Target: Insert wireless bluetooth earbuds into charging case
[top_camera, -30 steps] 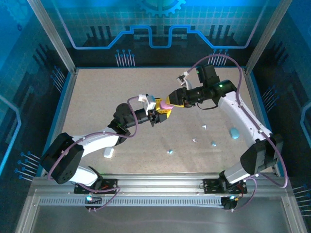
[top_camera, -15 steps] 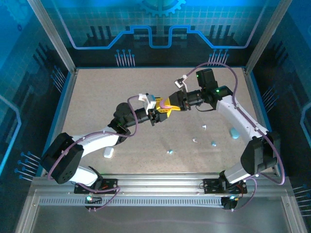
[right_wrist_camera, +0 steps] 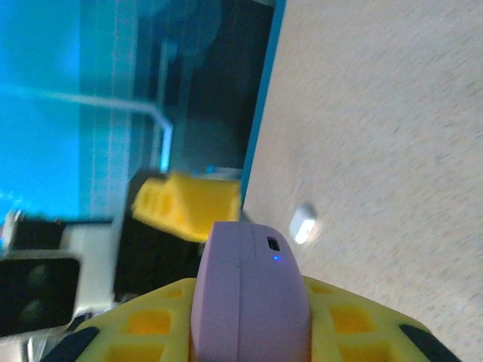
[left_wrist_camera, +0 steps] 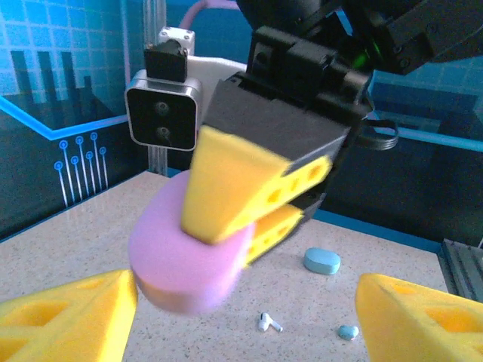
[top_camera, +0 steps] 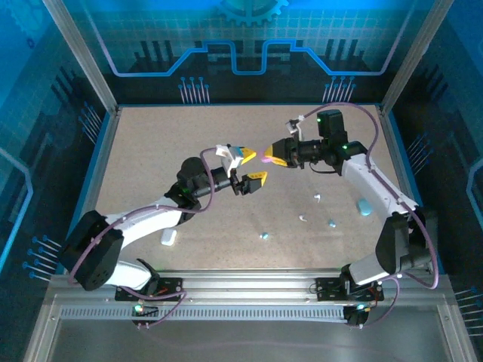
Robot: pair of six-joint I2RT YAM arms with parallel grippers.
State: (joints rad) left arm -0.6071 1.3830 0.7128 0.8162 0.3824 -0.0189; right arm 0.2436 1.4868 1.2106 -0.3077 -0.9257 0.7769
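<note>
Earbuds [top_camera: 303, 218]: loose on worktop [top_camera: 151, 151], right of centre, near right arm, none in case yet.
Left gripper [top_camera: 251, 166]: jaws released, spread wide, empty.
Just beyond, right gripper [top_camera: 270, 158]: jaws clenched on purple case [left_wrist_camera: 177, 264], held in air, lid apparently shut.
Advice: grip firm, case level, seam toward left jaws, open lid slowly.

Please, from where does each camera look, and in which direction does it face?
Top: above and behind the bases, looking down on the table; the left arm and right arm show.
Left wrist: on the left arm, facing the right fingers gripping the purple case; its own open left fingers show at the bottom corners.
Right wrist: on the right arm, facing left over the table; its own fingers show below, around the case.
Shared: both wrist views show the case.
</note>
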